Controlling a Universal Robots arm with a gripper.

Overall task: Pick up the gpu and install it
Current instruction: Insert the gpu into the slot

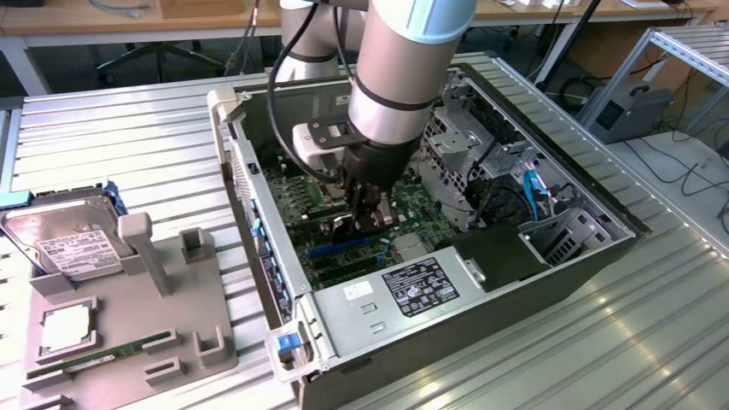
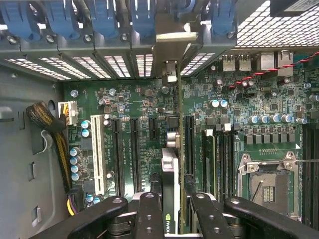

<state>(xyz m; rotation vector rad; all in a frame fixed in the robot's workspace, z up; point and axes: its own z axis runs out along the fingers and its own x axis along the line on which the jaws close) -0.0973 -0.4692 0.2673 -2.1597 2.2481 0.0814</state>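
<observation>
— Jaws closest, black, clenched on what?
— Clenched on the gpu (image 2: pixel 170 172), gripped edge-on.
— Placed where?
— Standing upright over the motherboard (image 2: pixel 129 99) inside the open computer case (image 1: pixel 592 256), between two long black slots (image 2: pixel 135 154), bracket end toward the vented rear wall with the blue clips (image 2: pixel 62 20). Seated or not: cannot tell.
— And outside the case?
— Ribbed metal worktop (image 1: pixel 114 137) underneath; grey holder (image 1: pixel 125 342) with a hard drive (image 1: pixel 68 243) beside the case, toward the exterior view's left.
</observation>
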